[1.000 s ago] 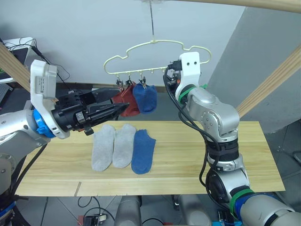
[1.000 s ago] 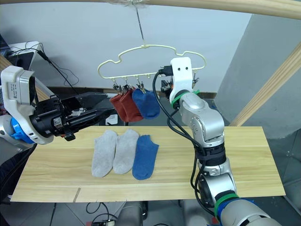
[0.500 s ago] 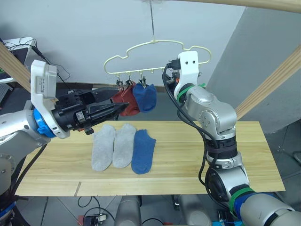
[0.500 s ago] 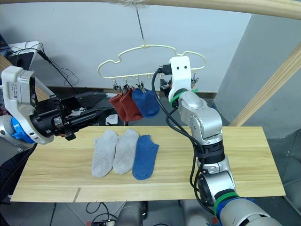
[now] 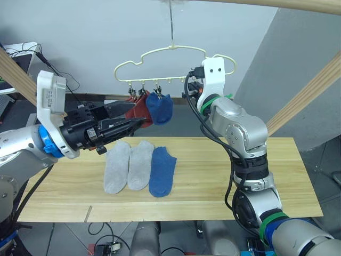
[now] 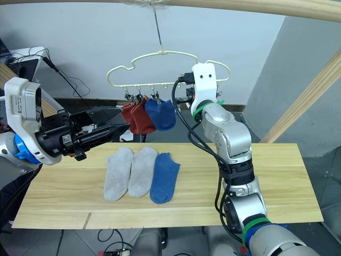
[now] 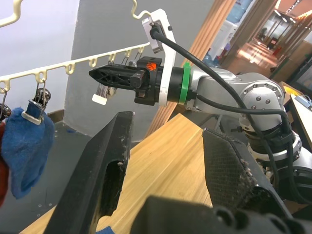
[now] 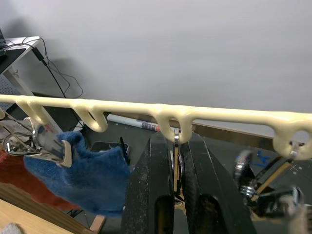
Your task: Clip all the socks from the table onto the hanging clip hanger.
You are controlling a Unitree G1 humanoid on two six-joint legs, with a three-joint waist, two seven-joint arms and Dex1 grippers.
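We see the pale yellow cloud-outlined wire clip hanger hanging above the pale wood plank tabletop. Two rust red socks and one blue knit sock hang from its clips. Below it, on the tabletop, lie two light grey socks and a second blue sock, side by side. Our right claw is pinched narrow on a small metal clip under the hanger's bar. Our left claw is part open and empty, near the hung socks.
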